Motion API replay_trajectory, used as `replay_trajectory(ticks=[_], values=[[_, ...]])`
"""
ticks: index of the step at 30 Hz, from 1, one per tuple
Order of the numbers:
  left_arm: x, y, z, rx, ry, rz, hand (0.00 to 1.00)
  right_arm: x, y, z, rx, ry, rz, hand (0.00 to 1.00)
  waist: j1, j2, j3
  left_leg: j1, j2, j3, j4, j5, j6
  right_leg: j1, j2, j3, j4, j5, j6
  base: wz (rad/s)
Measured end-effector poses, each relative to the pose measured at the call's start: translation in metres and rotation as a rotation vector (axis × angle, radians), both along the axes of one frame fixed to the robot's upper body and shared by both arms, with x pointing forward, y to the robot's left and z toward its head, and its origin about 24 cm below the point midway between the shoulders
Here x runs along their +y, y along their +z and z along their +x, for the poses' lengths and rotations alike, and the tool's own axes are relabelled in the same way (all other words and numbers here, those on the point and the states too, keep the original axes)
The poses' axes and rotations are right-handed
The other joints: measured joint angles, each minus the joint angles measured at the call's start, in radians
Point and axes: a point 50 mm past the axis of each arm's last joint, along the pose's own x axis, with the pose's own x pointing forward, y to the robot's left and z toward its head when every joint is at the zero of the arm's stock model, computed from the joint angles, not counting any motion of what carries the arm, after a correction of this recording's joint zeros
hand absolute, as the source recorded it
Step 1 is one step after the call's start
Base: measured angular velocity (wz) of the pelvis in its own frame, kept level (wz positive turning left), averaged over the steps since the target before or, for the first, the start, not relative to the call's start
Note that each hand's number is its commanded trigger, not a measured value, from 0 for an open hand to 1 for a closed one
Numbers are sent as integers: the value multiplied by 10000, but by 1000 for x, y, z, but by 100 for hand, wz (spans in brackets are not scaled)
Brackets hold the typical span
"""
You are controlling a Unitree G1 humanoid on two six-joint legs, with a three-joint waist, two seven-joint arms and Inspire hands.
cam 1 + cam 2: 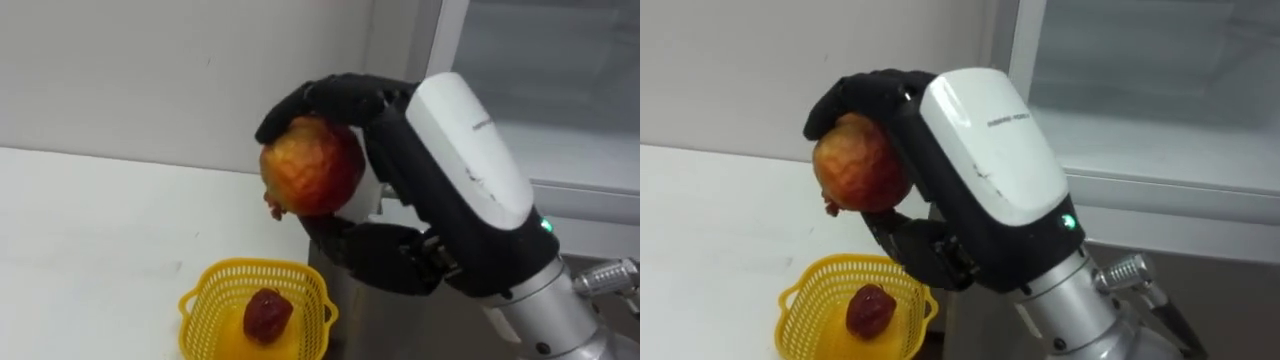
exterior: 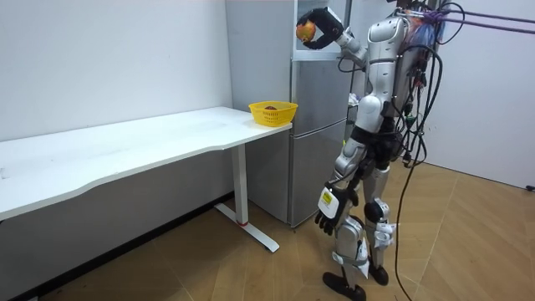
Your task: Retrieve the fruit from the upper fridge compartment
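Observation:
A round red and yellow fruit point(image 1: 310, 165) is held in the air in my right hand point(image 1: 445, 160). Its dark fingers point(image 1: 335, 93) curl over the top of the fruit and the thumb closes beneath it. The fruit hangs well above a yellow mesh basket point(image 1: 212, 288), beside the upper part of the grey fridge point(image 2: 318, 142). In the room view the fruit point(image 2: 306, 32) is at head height in front of the fridge. My left hand point(image 2: 328, 211) hangs loosely by my thigh, holding nothing.
The basket stands at the end of a long white table point(image 1: 90, 230) next to the fridge and holds a small dark red fruit point(image 1: 267, 315). A pale wall runs behind the table. The fridge's pale upper compartment point(image 1: 545, 90) lies to my right.

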Motion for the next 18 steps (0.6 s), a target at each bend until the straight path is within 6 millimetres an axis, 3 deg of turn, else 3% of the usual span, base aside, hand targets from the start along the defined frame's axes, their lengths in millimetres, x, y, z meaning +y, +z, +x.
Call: replay_trajectory(ticks=[5, 11, 18], values=[[-1, 0, 6, -98, -59, -89, 0, 4, -8, 5, 333, -5, -230, 100, 188, -11, 8, -89, -14, -161, 80, 2, -1, -5, -13, -155, 0, 0, 0, 9], [-2, 0, 5, -38, -224, -94, 0, 8, -23, 17, 835, -442, -890, 100, 316, -120, 85, -181, -44, -314, 138, 2, 2, -6, -29, -277, 2, -1, 1, 6], [-3, 1, 11, -166, -301, -102, 0, 12, -31, 28, 920, -944, -1678, 100, 468, -152, 84, -332, -74, -483, 254, 1, 5, -42, -39, -418, -1, -1, 1, 7]])
